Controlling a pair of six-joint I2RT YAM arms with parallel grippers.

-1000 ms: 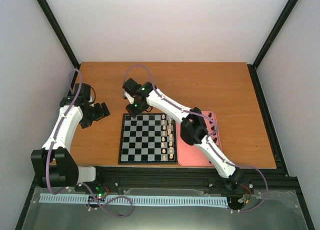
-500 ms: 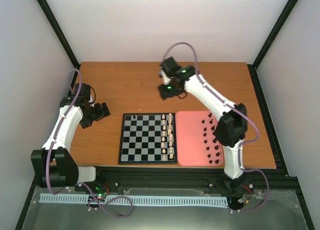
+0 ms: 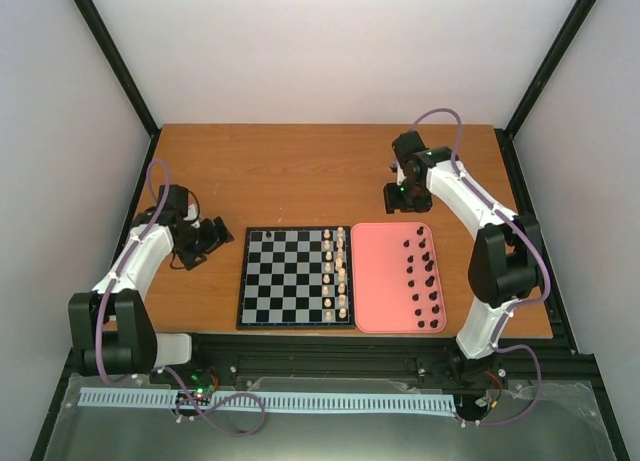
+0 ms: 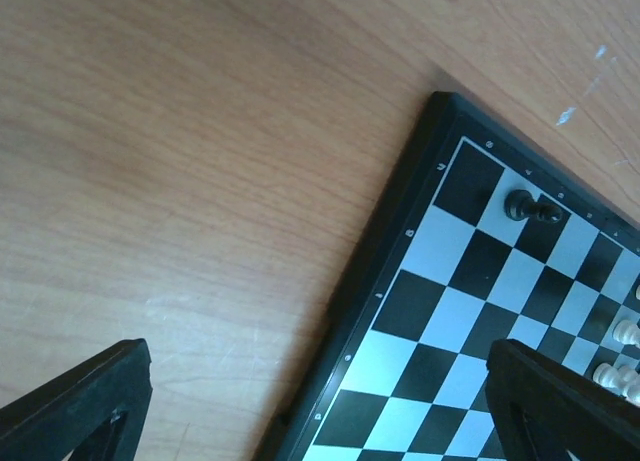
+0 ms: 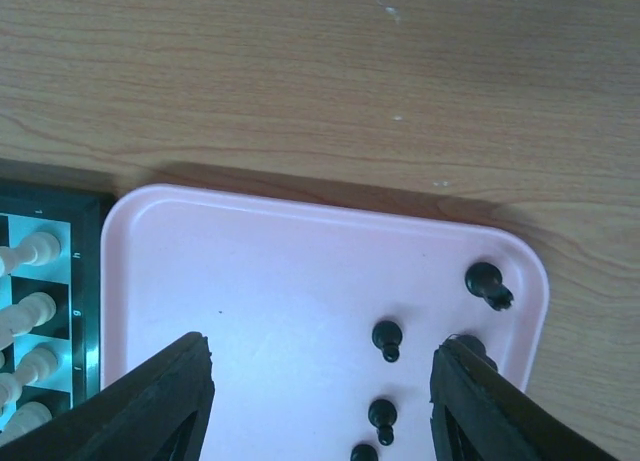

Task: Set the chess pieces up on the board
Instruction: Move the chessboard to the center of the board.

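Note:
The board [image 3: 290, 281] lies at the table's front middle. One black chess piece [image 3: 266, 237] stands on the second square from the left in its far row and also shows in the left wrist view [image 4: 520, 206]. Several more black chess pieces [image 3: 422, 276] stand on the pink tray [image 3: 385, 281] to the right of the board; a few show in the right wrist view [image 5: 387, 336]. My left gripper [image 3: 205, 243] is open and empty, just left of the board's far-left corner [image 4: 320, 421]. My right gripper [image 3: 405, 199] is open and empty above the tray's far edge [image 5: 320, 401].
Cream-white pieces [image 3: 338, 276] fill the two right columns of the board and show at the left edge of the right wrist view [image 5: 30, 251]. Bare wooden table [image 3: 320, 171] lies behind the board and tray. Black frame posts stand at the back corners.
My right gripper left a black piece on the board near its far-left corner, then swung right to the tray's far edge, open. My left gripper edged a little toward the board.

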